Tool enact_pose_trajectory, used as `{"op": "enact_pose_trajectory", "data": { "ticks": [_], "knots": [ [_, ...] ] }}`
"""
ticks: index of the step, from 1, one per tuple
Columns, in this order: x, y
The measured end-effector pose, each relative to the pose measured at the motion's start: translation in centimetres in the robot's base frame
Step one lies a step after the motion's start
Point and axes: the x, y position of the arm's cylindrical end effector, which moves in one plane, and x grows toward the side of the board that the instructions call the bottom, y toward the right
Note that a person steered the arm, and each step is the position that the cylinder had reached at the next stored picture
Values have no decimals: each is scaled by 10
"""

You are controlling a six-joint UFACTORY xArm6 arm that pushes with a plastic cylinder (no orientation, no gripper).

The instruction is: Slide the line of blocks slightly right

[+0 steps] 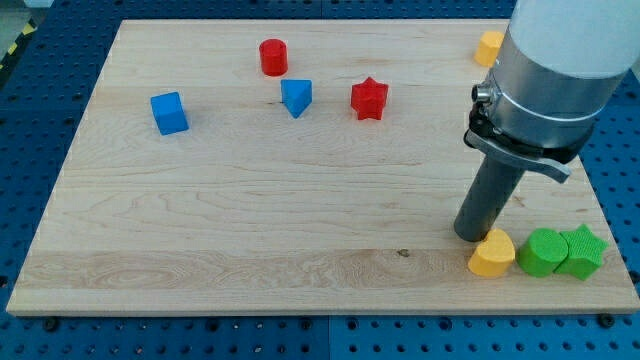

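The line of blocks is lying at the near right corner of the wooden board: a yellow heart-shaped block, a green round block and a green star block, each touching its neighbour and running left to right. My tip is resting just left of and slightly beyond the yellow heart-shaped block, touching it or nearly so; the rod carries no jaws, so there is nothing to spread or press together.

The blocks are appearing small, rigid and probably light, likely to slide easily on the smooth wood. No hold is possible; the sensible contact is the left face of the yellow heart-shaped block, pushed along the row's axis. An off-centre push is likely to turn the heart or buckle the row, and the green star block is sitting close to the board's right edge, leaving little room.

Well apart at the far side are lying a blue cube, a red cylinder, a blue triangular block and a red star block. A further yellow block at the far right is being partly hidden by the arm's housing, so its shape cannot be made out. The exact contact between tip and heart is also hard to judge.
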Motion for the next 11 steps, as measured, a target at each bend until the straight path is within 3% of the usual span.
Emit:
{"op": "enact_pose_trajectory", "data": {
  "ticks": [3,6,10,11],
  "knots": [
    [4,-15],
    [40,-23],
    [45,10],
    [42,-11]
  ]
}}
